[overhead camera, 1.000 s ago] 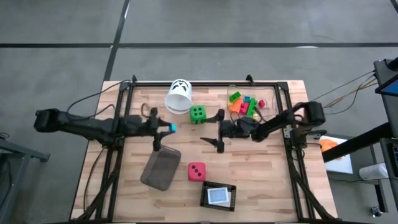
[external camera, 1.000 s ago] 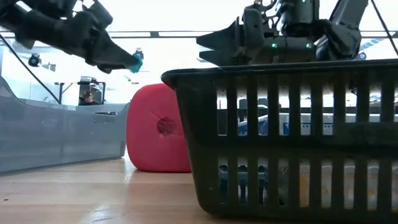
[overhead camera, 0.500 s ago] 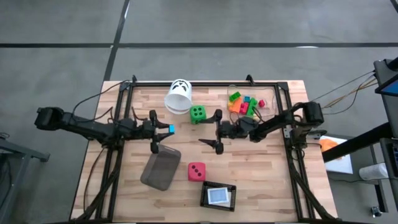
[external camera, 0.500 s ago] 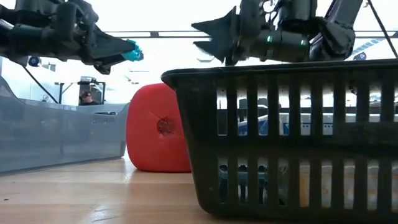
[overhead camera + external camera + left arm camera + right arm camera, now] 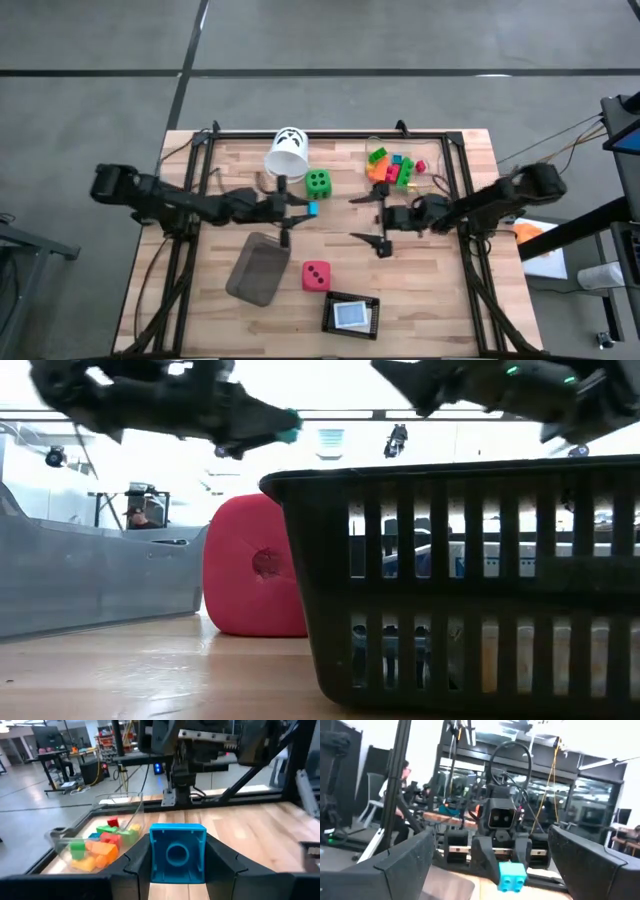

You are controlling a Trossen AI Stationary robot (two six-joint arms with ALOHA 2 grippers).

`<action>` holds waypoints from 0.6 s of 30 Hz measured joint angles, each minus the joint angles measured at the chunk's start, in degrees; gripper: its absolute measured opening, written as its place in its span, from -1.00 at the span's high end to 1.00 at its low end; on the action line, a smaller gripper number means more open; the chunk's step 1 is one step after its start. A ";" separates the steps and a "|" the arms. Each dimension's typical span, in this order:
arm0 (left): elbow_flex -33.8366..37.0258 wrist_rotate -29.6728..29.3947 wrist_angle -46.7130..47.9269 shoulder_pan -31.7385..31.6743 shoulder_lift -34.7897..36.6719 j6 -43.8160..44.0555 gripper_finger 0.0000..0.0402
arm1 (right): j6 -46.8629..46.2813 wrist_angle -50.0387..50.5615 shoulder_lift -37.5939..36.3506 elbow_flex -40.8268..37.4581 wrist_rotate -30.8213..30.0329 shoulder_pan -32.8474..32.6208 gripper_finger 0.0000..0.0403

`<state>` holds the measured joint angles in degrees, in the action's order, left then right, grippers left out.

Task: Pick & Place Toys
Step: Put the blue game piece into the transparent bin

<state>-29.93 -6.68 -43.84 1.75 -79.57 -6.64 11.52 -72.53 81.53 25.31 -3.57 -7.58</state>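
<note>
Meanwhile, the left gripper has carried its blue brick rightward along the table: a second ago it hung over the upper edge of the grey tray, and now it sits just below the green die, near the table's middle. The fingers remain clamped on the brick, which the left wrist view shows squarely pinched between the two dark pads, stud hollow facing the camera. Beyond it in that view lies the clear box with the other bricks, so the move reads as a carry toward that box rather than the tray. The red die lies untouched on the wood below, beside the black basket.

Further right, the right gripper has drawn back from the centre, jaws spread wide and empty, facing the oncoming brick with a clear gap between them; it looks to be making room, or waiting for a handover.
</note>
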 joint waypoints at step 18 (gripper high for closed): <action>-45.59 12.33 19.43 -14.11 -36.01 4.94 0.35 | 2.00 -0.30 -27.16 -18.02 -4.58 -3.95 -0.89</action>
<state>-75.52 5.65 -24.41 -12.36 -115.58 -1.70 13.52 -72.82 54.37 7.29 -8.15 -11.53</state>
